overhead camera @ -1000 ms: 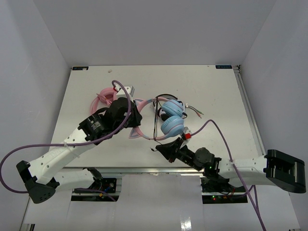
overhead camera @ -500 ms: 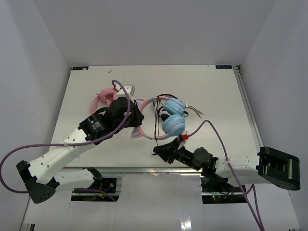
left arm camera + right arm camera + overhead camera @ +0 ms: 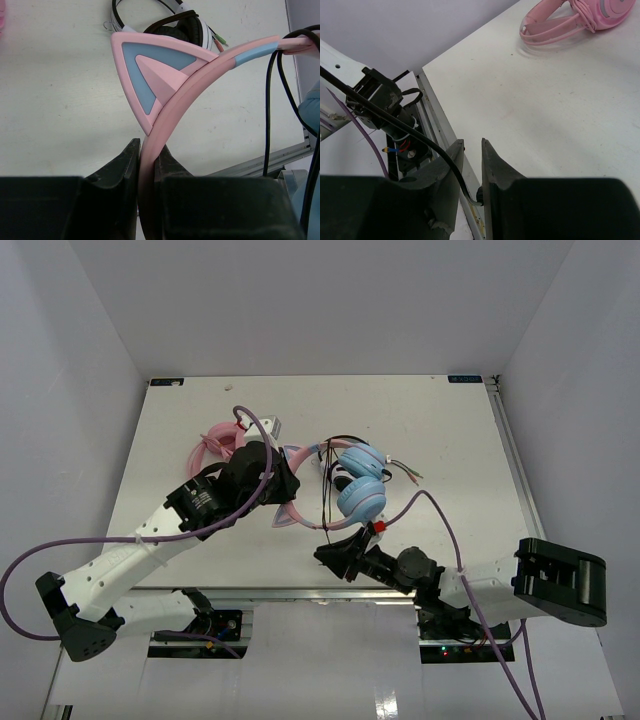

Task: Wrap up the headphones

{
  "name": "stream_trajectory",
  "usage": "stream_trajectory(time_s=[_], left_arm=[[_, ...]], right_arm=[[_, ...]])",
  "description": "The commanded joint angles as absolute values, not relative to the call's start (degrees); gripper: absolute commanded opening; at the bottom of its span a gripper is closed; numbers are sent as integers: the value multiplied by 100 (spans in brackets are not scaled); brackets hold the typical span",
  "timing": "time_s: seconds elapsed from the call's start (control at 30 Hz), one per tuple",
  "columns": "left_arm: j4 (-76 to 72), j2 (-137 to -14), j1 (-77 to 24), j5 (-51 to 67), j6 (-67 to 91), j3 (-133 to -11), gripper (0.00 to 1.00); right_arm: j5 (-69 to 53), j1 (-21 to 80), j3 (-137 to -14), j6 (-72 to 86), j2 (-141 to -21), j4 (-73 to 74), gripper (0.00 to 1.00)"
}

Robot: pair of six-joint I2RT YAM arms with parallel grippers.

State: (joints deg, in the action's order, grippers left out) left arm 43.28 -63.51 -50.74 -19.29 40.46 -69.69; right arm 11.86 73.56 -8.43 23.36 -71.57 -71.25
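Observation:
The headphones (image 3: 360, 498), with light blue ear cups and a pink cat-ear headband (image 3: 170, 110), are held up over the middle of the table. My left gripper (image 3: 283, 487) (image 3: 148, 150) is shut on the headband just below one cat ear. The thin dark cable (image 3: 324, 495) (image 3: 267, 115) hangs from the headband down to my right gripper (image 3: 328, 552) at the table's front edge. In the right wrist view that gripper (image 3: 472, 142) stands slightly open. The cable (image 3: 420, 137) runs loosely through the gap, its end lying deep between the fingers.
All-pink headphones (image 3: 215, 445) (image 3: 570, 20) lie at the back left. White-and-black headphones (image 3: 342, 442) (image 3: 170, 25) lie behind the blue ear cups, with loose plugs (image 3: 405, 472) to their right. The metal front rail (image 3: 300, 592) (image 3: 440, 130) runs just below my right gripper.
My right gripper has slid a little to the left along the front edge and its jaws have parted from the cable. The left gripper keeps its grip on the headband.

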Motion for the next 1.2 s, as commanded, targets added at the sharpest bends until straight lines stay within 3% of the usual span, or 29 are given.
stream_trajectory(time_s=[0.0, 0.7, 0.77, 0.87, 1.17], left_arm=[[3911, -6240, -5089, -1933, 4236, -7162, 0], [3888, -6042, -5089, -1866, 4294, -7092, 0], [3859, -6003, -5089, -1820, 4281, -7067, 0], [3748, -5985, -5089, -1457, 4109, -7026, 0], [3250, -5995, -5080, 454, 3230, -6971, 0]], right_arm=[[1247, 7365, -821, 2301, -7257, -7756, 27], [1372, 7361, -466, 2488, -7709, -8372, 25], [1397, 7356, -466, 2505, -7751, -8376, 22], [1485, 7356, -404, 2466, -7680, -8385, 9], [2049, 7356, -86, 1990, -6452, -7715, 8]])
